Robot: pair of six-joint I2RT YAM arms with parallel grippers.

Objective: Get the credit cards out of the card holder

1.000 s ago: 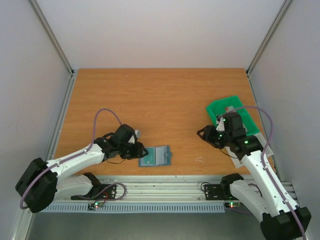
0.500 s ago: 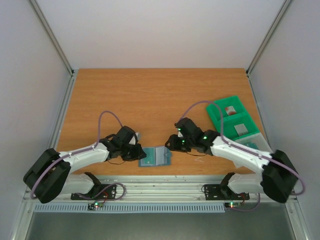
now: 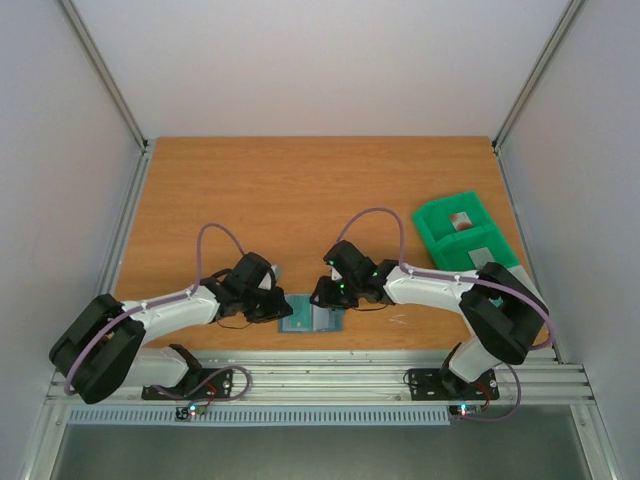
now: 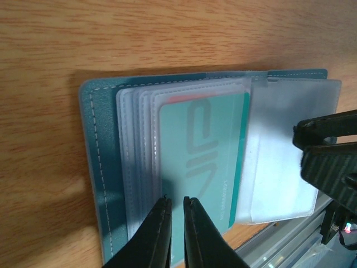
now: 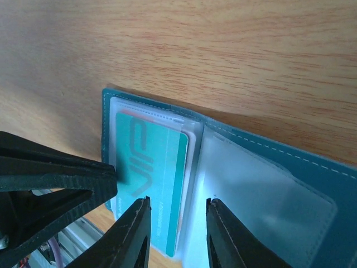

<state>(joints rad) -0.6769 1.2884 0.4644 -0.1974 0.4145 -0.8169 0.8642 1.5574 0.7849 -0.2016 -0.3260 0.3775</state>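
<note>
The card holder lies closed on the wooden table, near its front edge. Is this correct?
No. The card holder lies open, not closed, on the wooden table near its front edge; the left wrist view shows both panels spread.

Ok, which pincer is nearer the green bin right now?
Right. The right pincer is over the card holder's middle, on the side toward the green bin; the left pincer is over the holder's left half, farther from it.
</note>
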